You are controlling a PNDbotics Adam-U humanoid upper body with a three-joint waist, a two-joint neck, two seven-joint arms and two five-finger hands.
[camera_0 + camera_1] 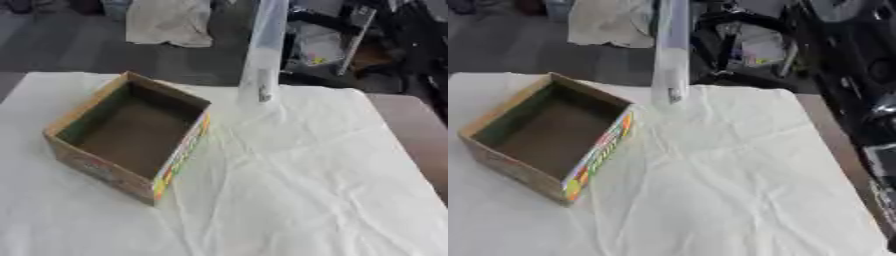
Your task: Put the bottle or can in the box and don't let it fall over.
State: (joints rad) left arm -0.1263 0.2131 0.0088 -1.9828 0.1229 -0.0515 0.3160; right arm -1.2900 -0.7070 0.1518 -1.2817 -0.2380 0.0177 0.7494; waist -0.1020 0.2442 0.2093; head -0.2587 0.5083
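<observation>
An open cardboard box (181,159) with colourful printed sides sits on the left half of the white cloth; its brown inside holds nothing. A tall clear bottle (263,60) hangs upright from my right hand, above the table, a little right of and behind the box's far corner, apart from it. Its top runs out of the picture. Neither of my hands shows in either view. Along the right edge of the right eye view there is a dark arm part with a silver joint (878,117), well away from the bottle.
A wrinkled white cloth (297,190) covers the table; bare brown tabletop (414,131) shows at the right. Beyond the far edge lie a pale cloth on the floor (170,22) and dark equipment (745,45).
</observation>
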